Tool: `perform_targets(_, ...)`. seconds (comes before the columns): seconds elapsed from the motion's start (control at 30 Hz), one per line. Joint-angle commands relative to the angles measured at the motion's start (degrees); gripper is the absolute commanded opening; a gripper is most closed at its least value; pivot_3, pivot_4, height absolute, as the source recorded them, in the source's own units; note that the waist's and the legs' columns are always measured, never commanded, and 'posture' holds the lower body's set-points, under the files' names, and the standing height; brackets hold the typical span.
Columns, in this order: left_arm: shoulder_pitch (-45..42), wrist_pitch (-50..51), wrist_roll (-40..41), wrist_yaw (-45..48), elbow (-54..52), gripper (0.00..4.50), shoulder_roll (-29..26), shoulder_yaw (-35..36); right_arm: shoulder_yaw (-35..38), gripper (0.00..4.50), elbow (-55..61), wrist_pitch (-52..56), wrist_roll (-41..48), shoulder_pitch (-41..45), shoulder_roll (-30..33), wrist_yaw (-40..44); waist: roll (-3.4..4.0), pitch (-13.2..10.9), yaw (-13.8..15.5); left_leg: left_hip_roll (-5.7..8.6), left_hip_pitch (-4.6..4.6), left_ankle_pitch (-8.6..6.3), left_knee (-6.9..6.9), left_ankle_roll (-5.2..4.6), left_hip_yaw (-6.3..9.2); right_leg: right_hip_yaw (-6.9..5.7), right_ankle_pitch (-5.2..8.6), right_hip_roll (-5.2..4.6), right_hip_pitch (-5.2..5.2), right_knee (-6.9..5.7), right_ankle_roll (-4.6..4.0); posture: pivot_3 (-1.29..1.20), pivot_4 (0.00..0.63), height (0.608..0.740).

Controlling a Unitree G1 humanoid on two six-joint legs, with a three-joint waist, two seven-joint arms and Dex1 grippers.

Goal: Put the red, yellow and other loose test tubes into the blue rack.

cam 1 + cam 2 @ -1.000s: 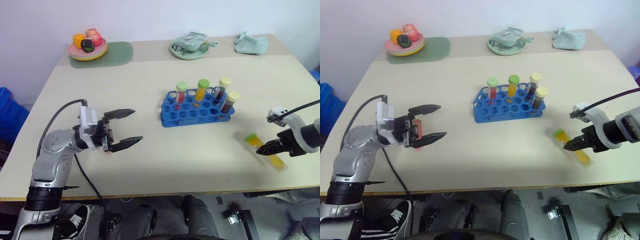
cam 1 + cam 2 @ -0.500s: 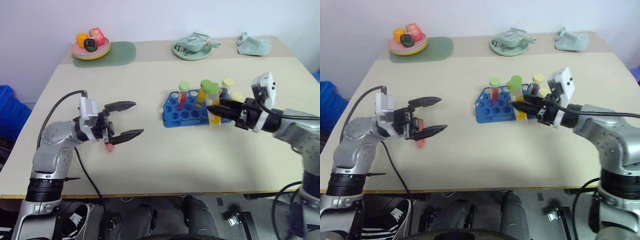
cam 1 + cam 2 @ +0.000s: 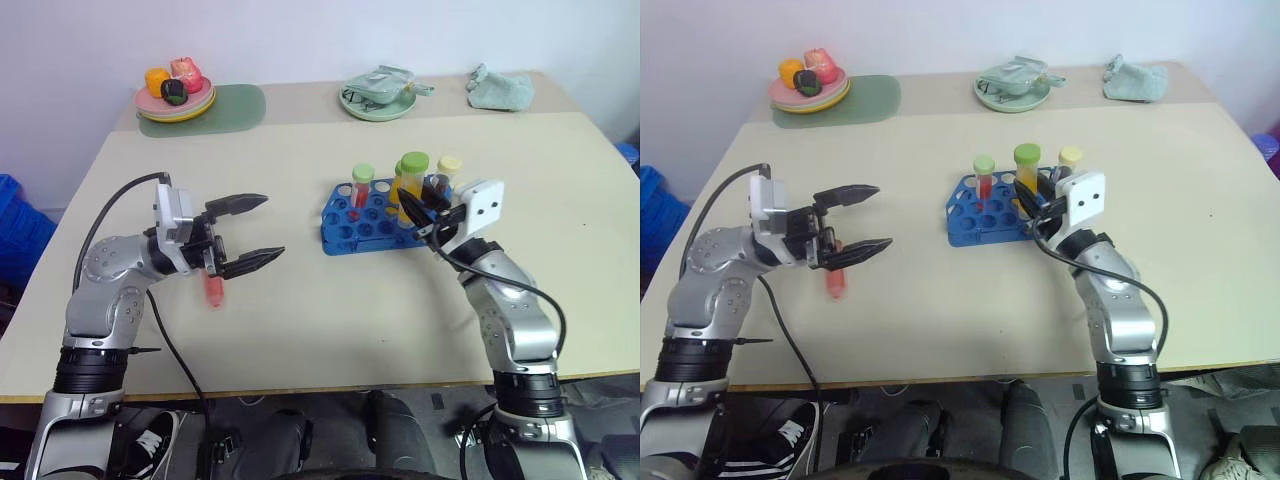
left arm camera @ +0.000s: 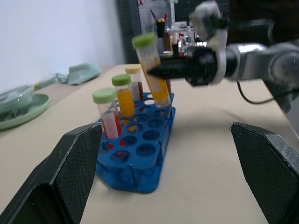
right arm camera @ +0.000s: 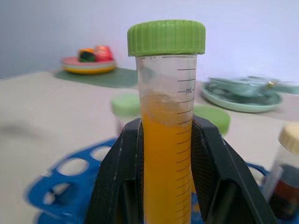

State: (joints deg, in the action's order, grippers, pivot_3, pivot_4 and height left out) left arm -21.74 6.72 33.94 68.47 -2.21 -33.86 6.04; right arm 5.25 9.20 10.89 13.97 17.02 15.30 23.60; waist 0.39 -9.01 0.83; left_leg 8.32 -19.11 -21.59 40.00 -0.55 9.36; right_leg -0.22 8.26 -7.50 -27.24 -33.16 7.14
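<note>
The blue rack (image 3: 372, 222) stands mid-table with a red tube (image 3: 362, 186), an orange one (image 4: 125, 95) and a dark, yellow-capped one (image 3: 449, 172) upright in it. My right gripper (image 5: 166, 189) is shut on a green-capped yellow tube (image 3: 411, 184), holding it nearly upright just above the rack's right part. Its black fingers (image 5: 117, 179) clamp the tube's lower half. A loose red tube (image 3: 212, 290) lies on the table at the left. My left gripper (image 3: 274, 227) hovers open just above and to the right of that tube, pointing toward the rack, with nothing between its fingers (image 4: 70, 170).
At the back of the table are a plate of toy fruit (image 3: 178, 93) on a green mat (image 3: 238, 106), a green plate with a cloth (image 3: 380, 92) and another crumpled cloth (image 3: 500, 88). A blue bin (image 3: 15, 235) stands on the floor at the left.
My right gripper lifted the yellow tube from the table's right side, swung it left and turned it upright over the rack. The left gripper has stayed open in about the same place.
</note>
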Motion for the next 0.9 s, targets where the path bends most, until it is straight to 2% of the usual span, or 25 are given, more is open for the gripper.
perform_targets(0.03, -0.78, -0.51, 0.16, 0.61, -0.31, 4.5, -0.8, 1.18, -0.44, 0.76, -2.12, -5.25, -1.78, 1.32, -1.48, -1.61, 0.01, 0.0, -0.48, -0.01, 0.0, 0.0, -0.01, 0.0, 0.0, 0.0, 0.0, 0.02, -0.01, 0.0, 0.0, 0.0, 0.15, 0.74)
perform_targets(0.13, -0.28, -0.5, 0.04, 0.83, -0.73, 4.5, -1.13, 1.35, -2.07, 0.76, -5.07, -9.3, -4.84, 1.21, -1.25, -1.72, 0.01, 0.0, -0.85, -0.04, 0.01, 0.0, -0.04, 0.01, 0.01, 0.0, 0.0, 0.07, -0.03, 0.01, 0.0, 0.0, 0.15, 0.74)
perform_targets(0.27, 0.31, 0.02, 0.45, 0.91, -1.12, 4.5, -1.64, 1.78, -1.35, 0.76, -7.77, -11.05, -4.34, 1.91, -1.33, -1.81, 0.01, 0.0, -1.49, -0.06, 0.02, -0.01, -0.04, 0.02, 0.04, 0.0, 0.0, 0.09, -0.01, 0.01, -0.01, 0.0, 0.15, 0.74)
perform_targets(0.9, 0.56, 0.43, 0.65, 1.1, -1.44, 4.5, -2.36, 1.99, -3.33, 0.76, -8.15, -12.04, -4.52, 0.7, -5.05, -3.99, 0.02, 0.0, -1.7, -0.11, 0.05, -0.04, -0.06, 0.07, 0.05, 0.01, 0.01, 0.15, -0.01, 0.0, -0.01, 0.0, 0.15, 0.74)
